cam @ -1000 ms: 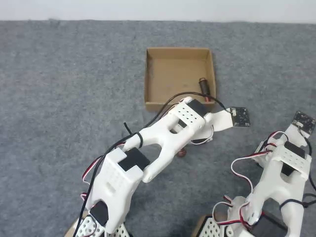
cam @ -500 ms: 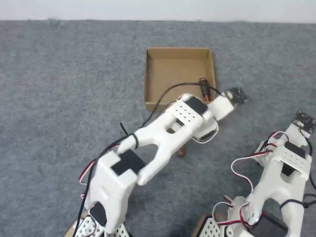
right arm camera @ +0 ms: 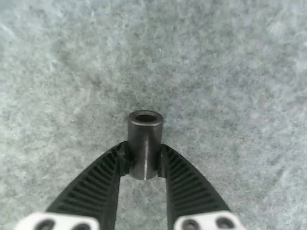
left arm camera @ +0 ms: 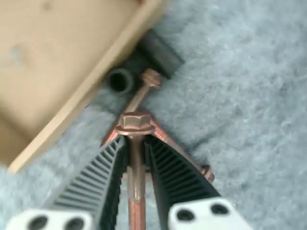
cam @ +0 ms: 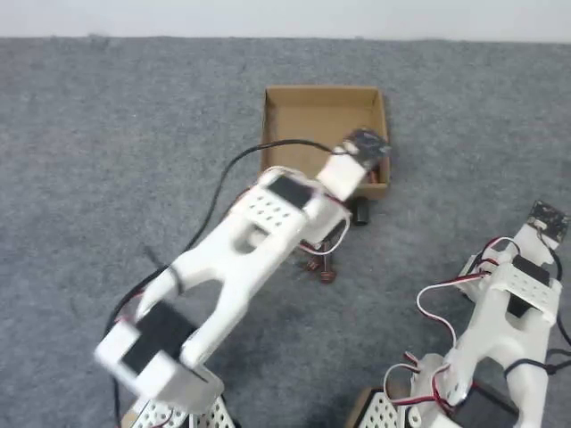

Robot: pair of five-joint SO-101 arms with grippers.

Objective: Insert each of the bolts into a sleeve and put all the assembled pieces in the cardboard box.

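High view: the left arm [cam: 268, 223] stretches to the near right corner of the cardboard box [cam: 268, 134]. A loose sleeve [cam: 360, 211] lies there on the desk [cam: 107, 178], just outside the wall, with spare bolts [cam: 327, 275] nearer.

Left wrist view: the left gripper [left arm camera: 135, 139] has its fingers clenched on a held bolt [left arm camera: 135, 123], close to a second bolt [left arm camera: 144, 88]. A careless push could knock that one or roll the loose sleeve away.

Right wrist view: the right gripper [right arm camera: 144, 155] has its fingers grasping a held sleeve [right arm camera: 145, 139] by its sides. A weak pinch could let it tilt.

i could read no words, numbers or signs in any view. the cardboard box [cam: 308, 134] showed plain brown board, and whatever marks sat on the small dark board [cam: 367, 144] at my left wrist were too small to tell.
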